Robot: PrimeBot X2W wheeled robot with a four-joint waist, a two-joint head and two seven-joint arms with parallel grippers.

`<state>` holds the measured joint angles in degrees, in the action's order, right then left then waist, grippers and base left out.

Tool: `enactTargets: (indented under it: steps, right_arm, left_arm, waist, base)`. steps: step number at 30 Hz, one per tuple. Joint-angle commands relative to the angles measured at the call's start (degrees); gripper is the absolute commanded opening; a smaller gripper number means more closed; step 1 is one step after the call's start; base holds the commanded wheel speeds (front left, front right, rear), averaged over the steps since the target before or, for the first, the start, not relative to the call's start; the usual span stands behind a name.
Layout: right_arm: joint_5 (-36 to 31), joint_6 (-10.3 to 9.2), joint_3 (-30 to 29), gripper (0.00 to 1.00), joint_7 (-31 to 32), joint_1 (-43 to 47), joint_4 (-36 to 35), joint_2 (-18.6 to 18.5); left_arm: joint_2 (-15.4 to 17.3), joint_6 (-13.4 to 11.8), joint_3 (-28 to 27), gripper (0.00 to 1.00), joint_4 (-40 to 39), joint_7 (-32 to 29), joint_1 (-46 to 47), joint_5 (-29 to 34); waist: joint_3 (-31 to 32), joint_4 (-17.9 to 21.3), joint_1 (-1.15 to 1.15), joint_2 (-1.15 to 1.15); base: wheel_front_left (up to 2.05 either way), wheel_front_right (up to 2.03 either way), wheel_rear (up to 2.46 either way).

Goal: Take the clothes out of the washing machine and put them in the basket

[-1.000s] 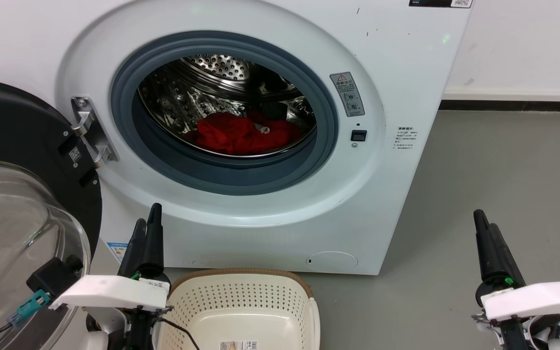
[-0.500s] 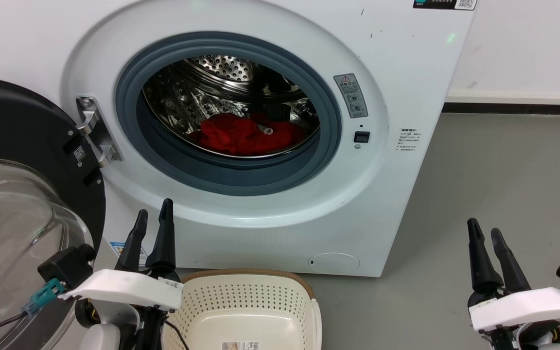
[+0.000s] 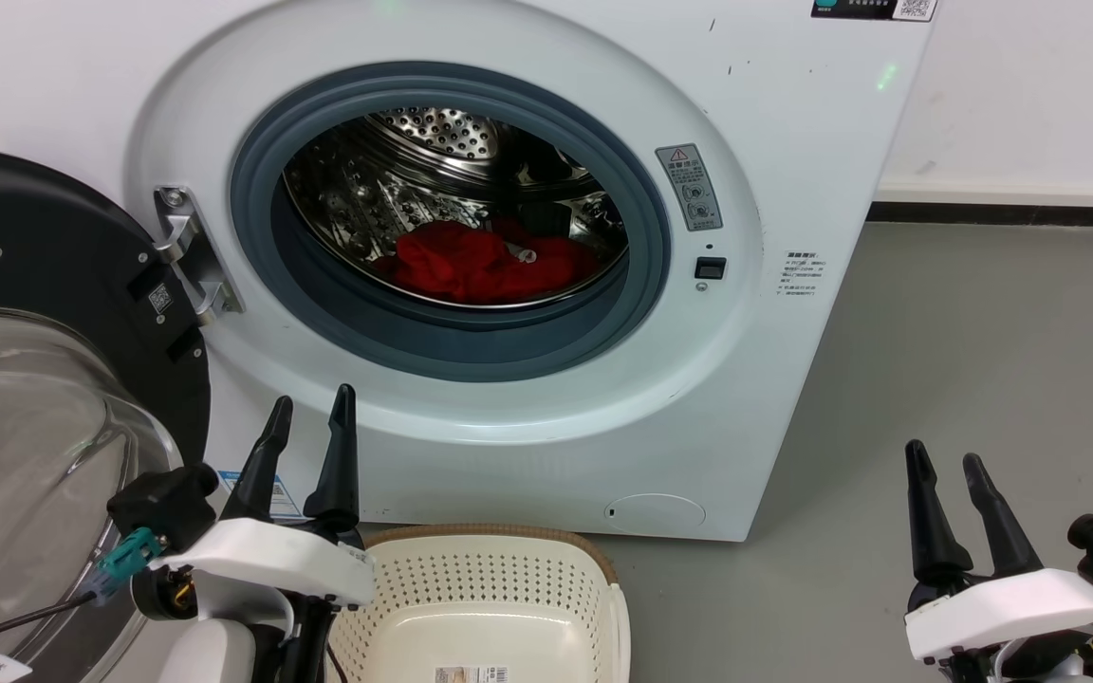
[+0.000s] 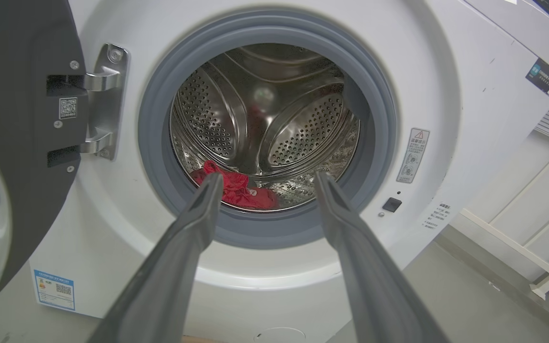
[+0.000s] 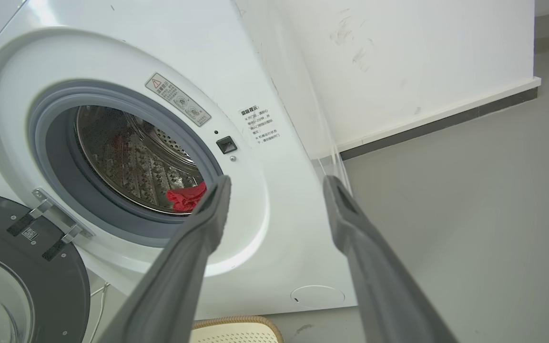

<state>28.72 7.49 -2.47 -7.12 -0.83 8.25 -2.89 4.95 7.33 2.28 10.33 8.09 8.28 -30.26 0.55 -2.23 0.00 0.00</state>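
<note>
The white washing machine (image 3: 793,142) stands ahead with its door swung open to the left. Red clothes (image 3: 480,263) lie bunched at the bottom of the steel drum, also seen as clothes (image 4: 236,188) and clothes (image 5: 186,197) from the wrists. The cream basket (image 3: 480,588) with a brown rim sits on the floor just below the porthole, nothing but a label in it. My left gripper (image 3: 311,417) is open beside the basket's left corner, well short of the porthole. My right gripper (image 3: 942,462) is open over the bare floor to the right of the machine.
The black-framed glass door (image 3: 44,379) hangs open at the left, close to my left arm. Grey floor (image 3: 983,360) stretches to the right of the machine up to a white wall with a dark skirting (image 3: 1011,213).
Both grippers have stayed open. The left one has shifted slightly right and up; the right one has dropped a little. The camera view has shifted slightly.
</note>
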Motion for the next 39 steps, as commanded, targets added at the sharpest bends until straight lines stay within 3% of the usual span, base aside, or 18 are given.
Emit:
enactTargets:
  steps: [1, 39]
  right_arm:
    - [-1.85, 0.0, -0.07, 1.0, -0.59, 0.13, -0.28, -0.02]
    - [-20.27, -0.01, 0.31, 1.0, -2.38, 0.76, 1.59, 0.02]
  left_arm:
    - [0.58, -0.1, 0.25, 1.0, -0.23, 0.57, 1.39, 1.94]
    - [0.95, -1.26, 1.1, 1.0, 5.91, 5.46, 3.76, 20.48]
  waist:
    - [-0.02, -0.02, 0.0, 0.0]
    - [-0.65, -0.37, 0.0, 0.0]
  base:
    - [0.0, 0.0, 0.0]
    - [0.0, 0.0, 0.0]
